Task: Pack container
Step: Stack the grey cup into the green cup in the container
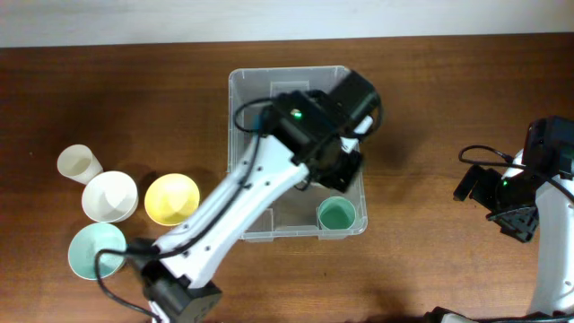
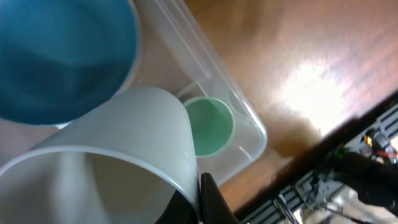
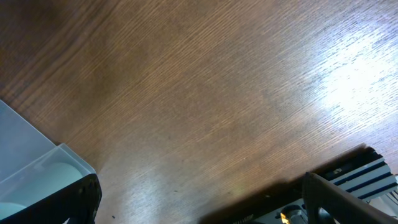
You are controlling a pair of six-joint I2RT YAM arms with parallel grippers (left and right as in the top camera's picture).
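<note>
The clear plastic container (image 1: 240,144) stands at the table's middle. A green cup (image 1: 337,214) stands upright in its near right corner and also shows in the left wrist view (image 2: 210,126). A blue bowl (image 2: 62,56) sits inside next to it. My left gripper (image 1: 334,166) hangs over the container's right half. In the left wrist view it (image 2: 200,198) is shut on the rim of a white cup (image 2: 112,162), held above the container floor. My right gripper (image 1: 514,218) is open and empty over bare wood to the right of the container; both fingers show wide apart in its wrist view (image 3: 199,208).
Several cups stand left of the container: a cream one (image 1: 79,164), a white one (image 1: 109,196), a yellow one (image 1: 171,198) and a mint one (image 1: 96,250). The container's corner (image 3: 31,155) shows at the left of the right wrist view. The left arm crosses the container's near left side.
</note>
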